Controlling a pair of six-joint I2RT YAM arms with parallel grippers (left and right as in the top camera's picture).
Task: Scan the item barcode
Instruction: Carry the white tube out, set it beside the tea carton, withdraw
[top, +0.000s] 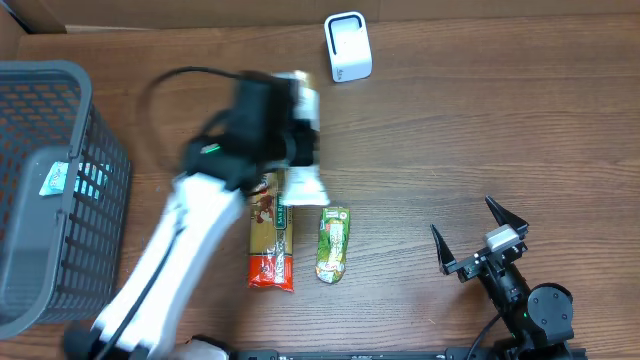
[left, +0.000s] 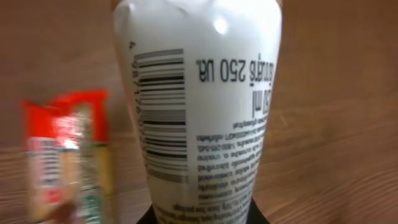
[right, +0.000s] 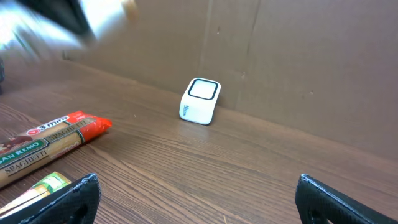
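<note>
Left gripper (top: 298, 142) is clamped on the white tube (left: 199, 93), which sits left of centre in the overhead frame, below and left of the white scanner (top: 347, 46); the right gripper (top: 463, 217) rests at lower right with its jaws spread wide, holding nothing. In the left wrist view we see the tube fill the middle of the frame; it is glossy white, with a black barcode (left: 160, 115) running down its left side and grey print (upside down, "250" legible) to the right. Beneath it on the wooden table (top: 500, 120) lie a red-ended spaghetti packet (top: 271, 235) and, just beside that, a green packet (top: 332, 243); a grey basket (top: 100, 130) stands at far left.
</note>
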